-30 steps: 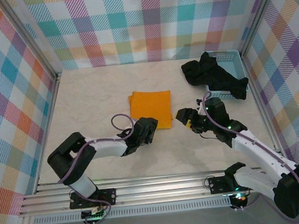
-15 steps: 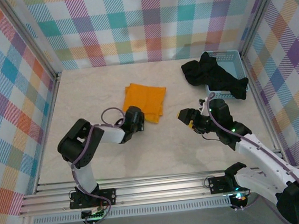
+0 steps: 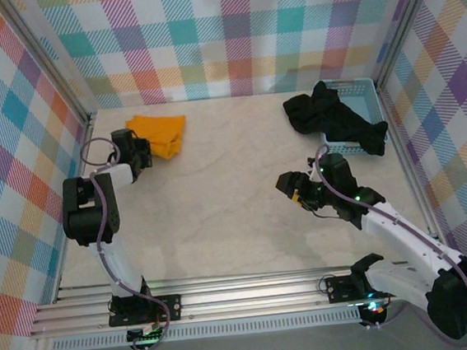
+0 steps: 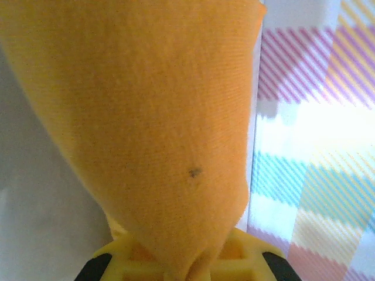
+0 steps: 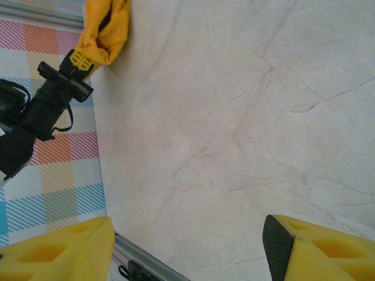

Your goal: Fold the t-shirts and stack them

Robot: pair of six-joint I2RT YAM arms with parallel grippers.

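Surface: pale veined tabletop (image 3: 222, 226), enclosed by pastel plaid walls (image 3: 228, 35).
Right gripper (image 3: 289, 188): well above the middle of the table, jaws released and spread wide, nothing between them; bare tabletop lies ahead of its yellow fingertips (image 5: 310, 249).
Left gripper (image 3: 138, 148): at the far left corner, jaws clenched on a bunched edge of the orange t-shirt (image 3: 160, 132).
Orange t-shirt: crumpled, fanning out straight ahead of the left jaws, near the foot of the back wall; well apart from the right jaws.
Black t-shirts (image 3: 331, 116): loose heap well apart from both pairs of jaws, nearer the right pair, draped over the rim of the basket.
Basket (image 3: 359, 88): light blue plastic, in the far right corner.
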